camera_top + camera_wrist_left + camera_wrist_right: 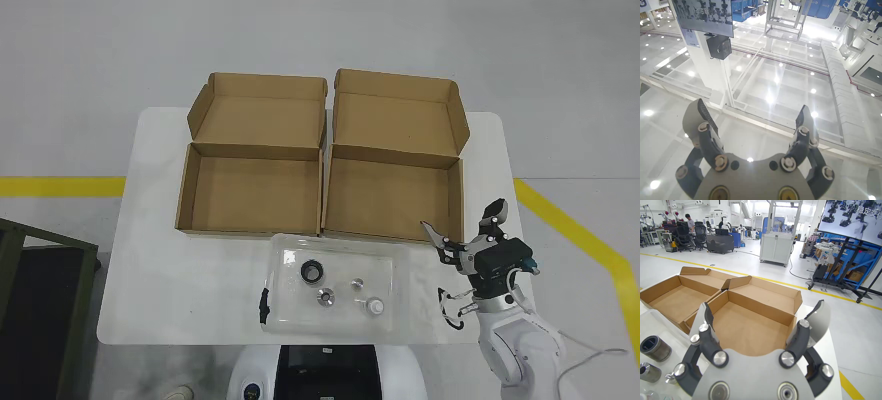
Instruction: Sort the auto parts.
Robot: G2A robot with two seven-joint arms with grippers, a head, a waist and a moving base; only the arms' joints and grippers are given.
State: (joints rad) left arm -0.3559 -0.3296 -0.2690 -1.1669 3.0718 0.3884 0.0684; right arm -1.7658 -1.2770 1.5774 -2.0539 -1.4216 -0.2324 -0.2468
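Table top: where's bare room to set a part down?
Bare table lies left of the clear tray, in front of the left box, and in a narrower gap between tray and right gripper. The right box and left box are bare inside too. The tray is crowded with four parts.

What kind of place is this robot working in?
Probably a robot lab or workshop hall. There is a yellow floor line, a tall metal-framed cabinet, and office chairs at desks crowded with equipment.

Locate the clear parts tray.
Top view: the clear tray sits at the near edge of the table, just before the two open cardboard boxes, with the right tool off its right side.
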